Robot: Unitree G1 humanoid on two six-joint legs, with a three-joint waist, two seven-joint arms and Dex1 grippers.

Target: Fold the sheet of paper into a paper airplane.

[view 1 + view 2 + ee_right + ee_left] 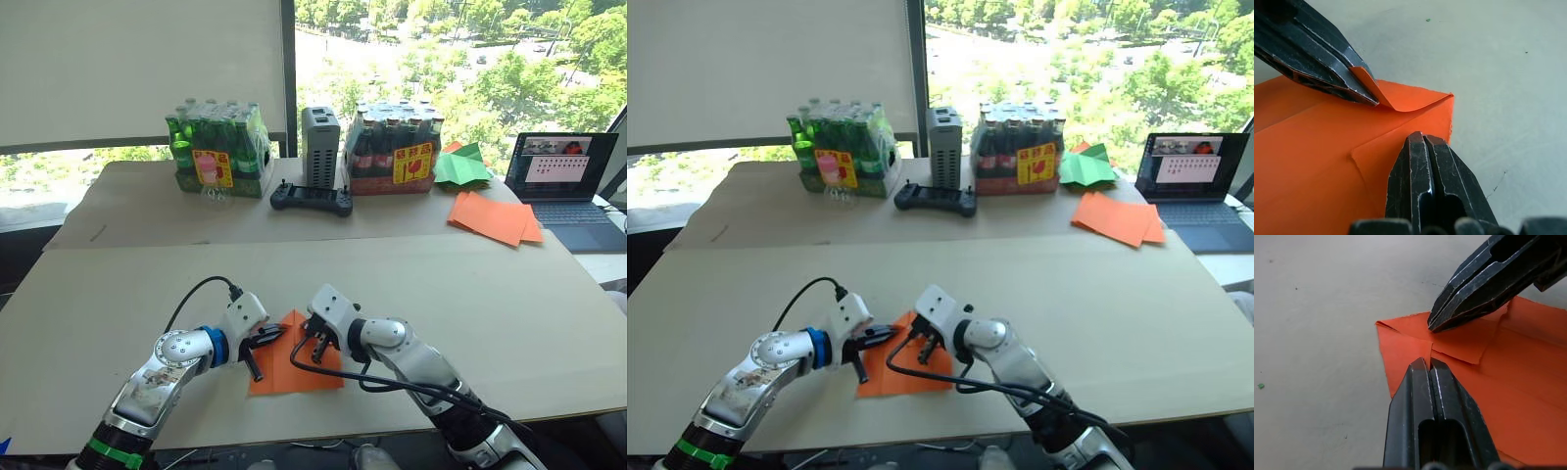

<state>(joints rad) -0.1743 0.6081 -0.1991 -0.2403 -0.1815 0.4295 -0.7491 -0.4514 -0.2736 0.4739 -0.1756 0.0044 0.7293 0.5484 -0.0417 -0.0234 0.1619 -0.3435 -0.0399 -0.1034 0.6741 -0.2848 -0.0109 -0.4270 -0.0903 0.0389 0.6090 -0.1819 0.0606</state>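
Note:
The orange sheet of paper (284, 377) lies flat near the table's front edge. It is partly folded, with a point at its far end and layered flaps (1464, 345). My left gripper (277, 336) reaches in from the left, shut on a small flap that curls up at its tip (1369, 85). My right gripper (317, 351) comes from the right, shut, its tips pressed on the paper (1422, 139) close to the left one. The two grippers' tips nearly meet over the folded corner (1432, 325). The paper airplane is still being folded.
At the back stand a pack of green bottles (217, 152), a grey box (320, 145), a black controller (312, 200) and a pack of dark bottles (392, 152). A green paper shape (460, 164), a pile of orange sheets (495, 217) and a laptop (568, 186) are at the back right.

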